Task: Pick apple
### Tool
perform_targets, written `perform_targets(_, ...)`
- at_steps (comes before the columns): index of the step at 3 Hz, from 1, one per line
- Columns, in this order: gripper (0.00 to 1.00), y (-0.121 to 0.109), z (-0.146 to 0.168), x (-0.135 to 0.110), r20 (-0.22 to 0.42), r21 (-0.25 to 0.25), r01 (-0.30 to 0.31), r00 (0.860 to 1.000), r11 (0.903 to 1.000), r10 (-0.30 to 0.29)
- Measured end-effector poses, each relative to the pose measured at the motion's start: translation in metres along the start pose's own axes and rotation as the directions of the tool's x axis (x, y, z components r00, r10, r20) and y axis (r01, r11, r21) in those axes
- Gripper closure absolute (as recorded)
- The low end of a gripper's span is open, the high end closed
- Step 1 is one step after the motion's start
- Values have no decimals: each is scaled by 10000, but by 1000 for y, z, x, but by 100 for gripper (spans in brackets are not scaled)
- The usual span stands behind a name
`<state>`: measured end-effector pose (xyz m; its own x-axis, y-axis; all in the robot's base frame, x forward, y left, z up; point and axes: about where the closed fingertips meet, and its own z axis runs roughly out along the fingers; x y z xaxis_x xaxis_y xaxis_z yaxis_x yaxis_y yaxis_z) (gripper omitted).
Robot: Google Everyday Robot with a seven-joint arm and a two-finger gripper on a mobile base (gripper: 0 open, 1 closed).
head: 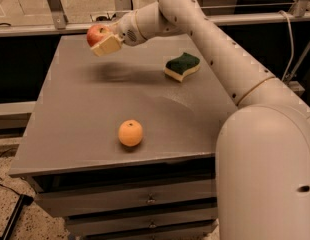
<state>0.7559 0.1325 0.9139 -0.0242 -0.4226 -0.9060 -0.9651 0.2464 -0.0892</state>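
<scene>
Pincer is clamped on the apple in the upper left of the frame, holding it clear above the tabletop, where a shadow falls beneath. A green-and-yellow sponge lies to the right at upper centre. An orange fruit sits at lower centre, well apart.

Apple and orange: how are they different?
The apple is red with yellowish patches; the orange is plain orange. The apple is held in the tool above the table, far left; the orange sits on it near the front edge. Both are round and similar in size.
</scene>
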Motion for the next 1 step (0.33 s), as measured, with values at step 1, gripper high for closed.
perform_targets(1, 100, 0, 0, 0, 3, 6, -10, 10000, 10000, 10)
